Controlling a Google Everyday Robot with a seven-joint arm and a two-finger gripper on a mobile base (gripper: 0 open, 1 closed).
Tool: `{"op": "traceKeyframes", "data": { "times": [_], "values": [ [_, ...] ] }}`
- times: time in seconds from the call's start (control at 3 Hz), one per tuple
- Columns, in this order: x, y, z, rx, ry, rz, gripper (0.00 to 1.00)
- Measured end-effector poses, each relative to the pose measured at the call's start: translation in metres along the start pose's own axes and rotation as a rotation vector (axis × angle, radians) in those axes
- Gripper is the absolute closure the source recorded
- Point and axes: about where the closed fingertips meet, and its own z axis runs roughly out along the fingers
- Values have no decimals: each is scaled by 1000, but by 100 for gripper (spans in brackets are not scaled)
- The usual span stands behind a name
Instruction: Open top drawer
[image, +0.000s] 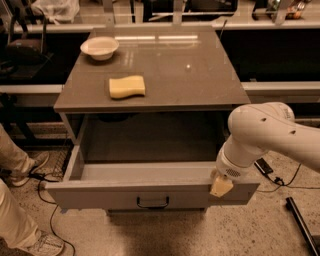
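The top drawer stands far out of its cabinet, so the job looks nearly done. Any more pulling might bring it off its runners, and a pull from so far off-centre could twist it and make it jam. The gripper rests against the upper edge of the drawer front near its right end, with the handle well to its left. I cannot tell whether it is open or clamped on that edge.

- The arm is a smooth white shell, fat and rounded.
- Small dark holes dot its bulging joint.
- Fine dark perforations band the wrist.
- The gripper is pale tan and sits at the right end of the top drawer front.
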Motion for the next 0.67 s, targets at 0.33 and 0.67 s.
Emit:
{"op": "traceKeyframes", "data": {
  "times": [0.33,0.67],
  "values": [
    [-1,-1,0,0,0,0,100],
    [-1,0,0,1,1,0,82]
  ]
}}
